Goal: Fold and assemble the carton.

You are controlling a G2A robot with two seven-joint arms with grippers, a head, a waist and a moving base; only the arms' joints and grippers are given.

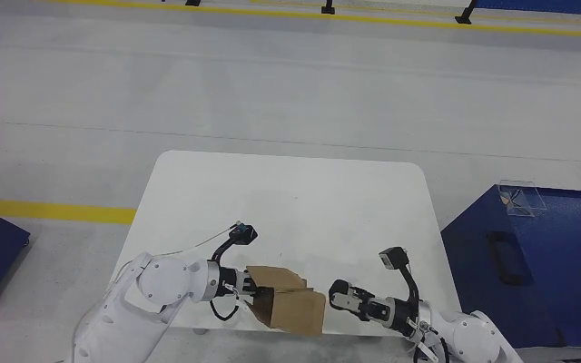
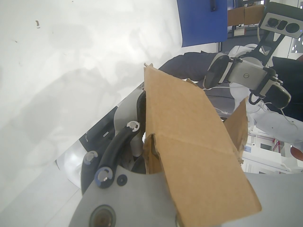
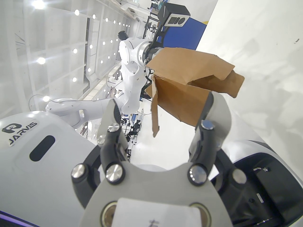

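Top view: carton (image 1: 289, 304) at near tabletop (image 1: 290, 200) edge, half-formed, flaps loose. L hand (image 1: 252, 290) clamped on one end. R hand (image 1: 334, 295) spread wide, just beside other end. Next, prob: hold L grip firm, R pinches loose flap near crease, folds square w/o tearing.

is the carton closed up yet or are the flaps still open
Still open: the carton has loose flaps sticking out in the right wrist view.

The carton (image 2: 189, 142) hides one finger of the left gripper (image 1: 260, 292) in its wrist view, and one corner of its panel is cut off at the edge. The clear box (image 1: 521, 198) holds something too small to tell.
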